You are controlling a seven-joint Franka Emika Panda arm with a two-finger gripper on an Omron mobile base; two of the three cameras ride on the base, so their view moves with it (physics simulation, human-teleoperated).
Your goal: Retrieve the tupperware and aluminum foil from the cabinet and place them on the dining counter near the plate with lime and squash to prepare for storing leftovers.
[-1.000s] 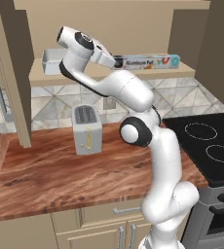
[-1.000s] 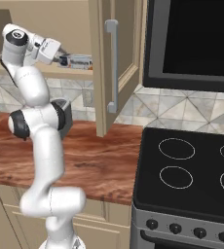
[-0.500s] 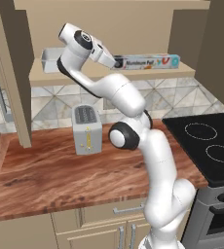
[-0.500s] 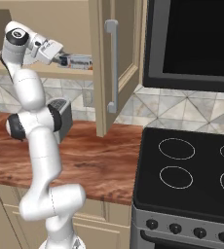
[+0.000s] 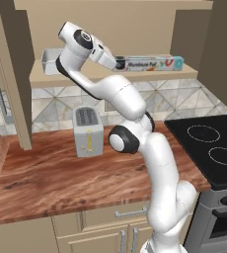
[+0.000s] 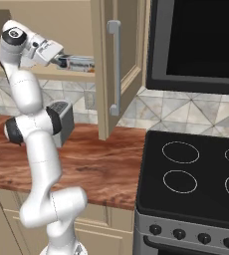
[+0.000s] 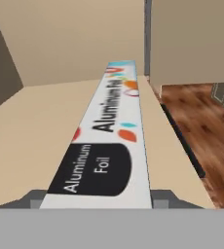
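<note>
Two fingers [image 7: 33, 198] of the end effector [image 7: 97, 202] flank the aluminum foil [image 7: 111, 141].

Cabinet shelf [image 5: 155, 75]: we list the foil [image 5: 152, 63] lying lengthwise and the tupperware [image 5: 50, 60] at its far left end. Wooden counter [image 5: 51, 178] below: one toaster [image 5: 88, 131].

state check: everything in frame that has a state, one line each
cabinet: door swung open, shelf exposed
aluminum foil: lying flat on the cabinet shelf, near end between the jaws
gripper: at the foil's near end, one jaw on each side; grip can't be confirmed
tupperware: on the shelf, left end, untouched
toaster: upright on the counter, slots empty
stove: burners dark
</note>
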